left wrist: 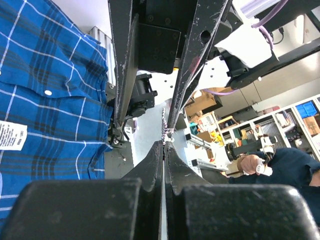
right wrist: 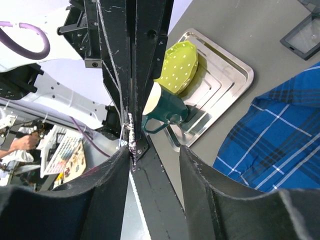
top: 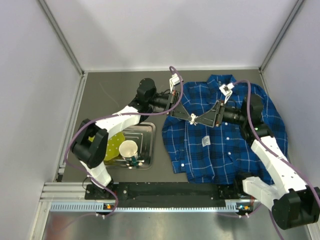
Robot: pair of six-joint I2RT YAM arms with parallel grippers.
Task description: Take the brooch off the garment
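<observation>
The brooch (left wrist: 165, 131) is pinched in the pressed-together tips of the left gripper (left wrist: 164, 146), held high above the garment (left wrist: 45, 100). The right gripper (right wrist: 156, 150) is spread alongside. It's probably best lifted straight and slow, so nothing gets snagged.

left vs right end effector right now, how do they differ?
The left end effector is shut, pinching the tiny silvery brooch; the right end effector is open, straddling the left's tips. The left reaches in from the left, the right from the right. Both meet tip to tip above the blue plaid shirt.
</observation>
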